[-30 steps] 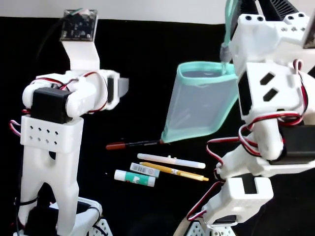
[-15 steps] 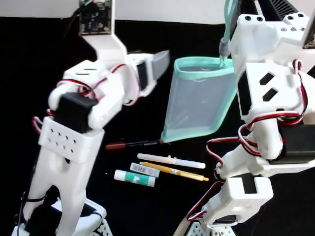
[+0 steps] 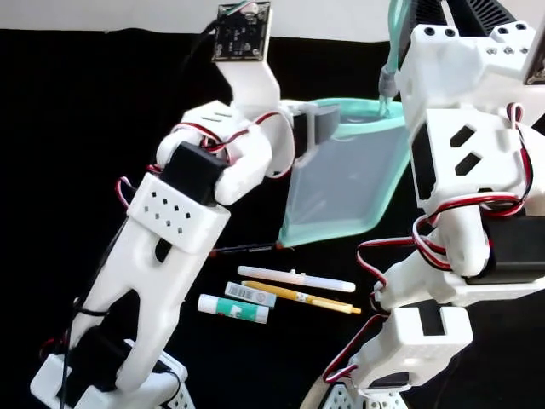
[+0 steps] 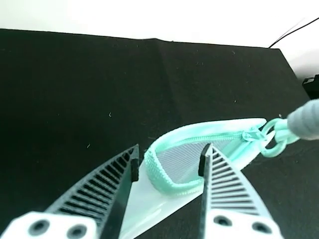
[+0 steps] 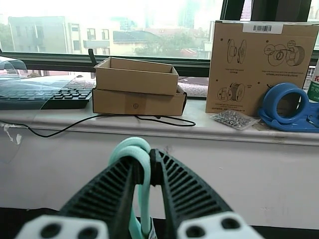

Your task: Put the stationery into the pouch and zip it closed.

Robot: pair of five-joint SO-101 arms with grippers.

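Observation:
A mint mesh pouch (image 3: 345,183) hangs above the table with its mouth open upward. My right gripper (image 3: 389,81) holds it up and is shut on its mint loop (image 5: 135,149) in the right wrist view (image 5: 147,160). My left gripper (image 3: 313,128) is at the pouch's left rim. In the left wrist view it is open (image 4: 168,160), with one end of the pouch rim (image 4: 160,175) between its fingers, apart from both. The zipper pull (image 4: 258,134) sits at the rim's other end. On the table lie a red pen (image 3: 247,249), a white pen (image 3: 296,279), a yellow pencil (image 3: 303,296), a glue stick (image 3: 232,308) and a small eraser (image 3: 249,294).
The black tablecloth (image 3: 77,128) covers the table. The left arm's body (image 3: 170,256) leans across the left half and over the red pen's end. The right arm's base (image 3: 426,332) stands just right of the stationery.
The left arm has swung to the right and up, bringing its gripper from the far left to the pouch's rim. The pouch, the right arm and the stationery have stayed put.

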